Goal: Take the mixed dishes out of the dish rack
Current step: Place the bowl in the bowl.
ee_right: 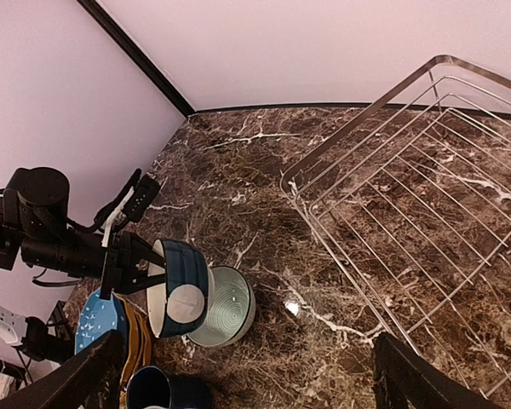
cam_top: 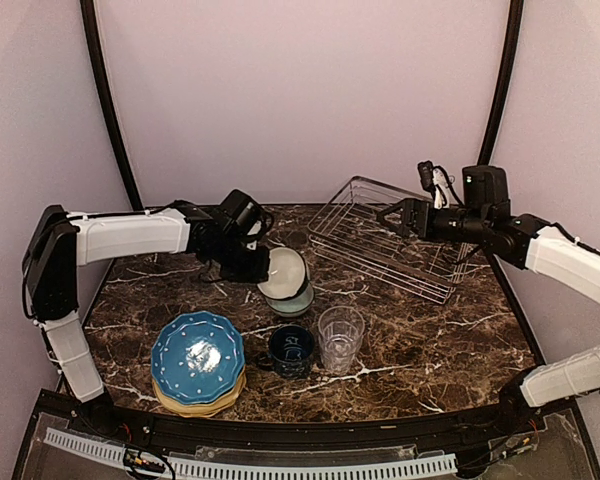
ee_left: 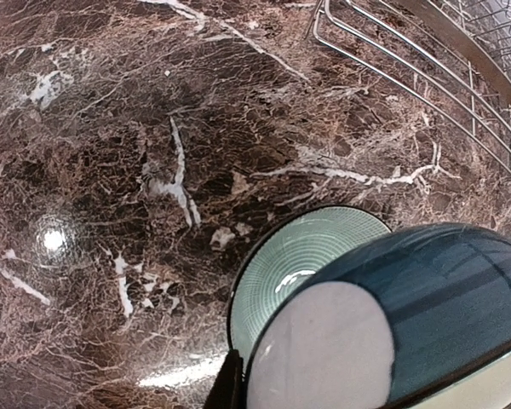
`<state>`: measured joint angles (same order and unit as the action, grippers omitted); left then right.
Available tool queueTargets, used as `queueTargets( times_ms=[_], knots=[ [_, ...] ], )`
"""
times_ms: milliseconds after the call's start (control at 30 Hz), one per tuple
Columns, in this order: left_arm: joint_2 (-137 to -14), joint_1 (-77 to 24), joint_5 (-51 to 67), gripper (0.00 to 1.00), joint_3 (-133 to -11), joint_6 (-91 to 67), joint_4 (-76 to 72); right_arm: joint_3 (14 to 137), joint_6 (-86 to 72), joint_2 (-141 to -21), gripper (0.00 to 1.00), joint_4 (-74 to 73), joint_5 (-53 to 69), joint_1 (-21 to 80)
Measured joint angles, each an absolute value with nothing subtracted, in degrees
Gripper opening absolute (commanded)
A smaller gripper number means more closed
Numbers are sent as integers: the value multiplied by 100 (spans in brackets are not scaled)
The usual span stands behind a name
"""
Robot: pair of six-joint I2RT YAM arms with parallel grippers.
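My left gripper (cam_top: 252, 262) is shut on the rim of a bowl (cam_top: 280, 270) that is blue outside and white inside. It holds the bowl tipped on its side just above a pale green ribbed bowl (cam_top: 298, 298) standing on the table. In the left wrist view the held bowl (ee_left: 426, 315) covers part of the green bowl (ee_left: 294, 256), and only one finger (ee_left: 226, 388) shows. The wire dish rack (cam_top: 385, 240) holds no dishes. My right gripper (cam_top: 388, 216) is open and empty above the rack (ee_right: 426, 196).
A blue dotted plate tops a plate stack (cam_top: 197, 358) at the front left, with mustard yellow beneath. A navy mug (cam_top: 291, 350) and a clear glass tumbler (cam_top: 340, 338) stand beside it. The rack sits tilted at the back right.
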<state>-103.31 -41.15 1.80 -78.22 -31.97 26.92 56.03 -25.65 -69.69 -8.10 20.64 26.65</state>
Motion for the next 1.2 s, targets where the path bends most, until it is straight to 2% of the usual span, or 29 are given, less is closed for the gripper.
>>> queueTargets(
  times_ms=[367,500,633,933,1100,1200],
  knots=[
    [-10906,-4115,93,8,-8281,-2908,3249,5601,-2351,-6431,99,-978,1745,2655],
    [-11008,-4115,106,16,-8399,-2869,3312,5599,-2224,-6134,99,-1070,1549,2655],
    [-11015,-4115,145,36,-8442,-2823,3312,5599,-2053,-5824,99,-1109,1319,2652],
    [-10787,-4115,187,65,-8468,-2757,3310,5649,-1605,-5371,99,-1588,685,2644],
    [-9712,-4115,139,84,-8204,-2650,3103,5723,-1317,-5096,99,-1876,235,2644],
    [-8626,-4115,143,90,-7806,-2558,2687,5743,-1109,-4772,99,-1986,-56,2641]
  ],
)
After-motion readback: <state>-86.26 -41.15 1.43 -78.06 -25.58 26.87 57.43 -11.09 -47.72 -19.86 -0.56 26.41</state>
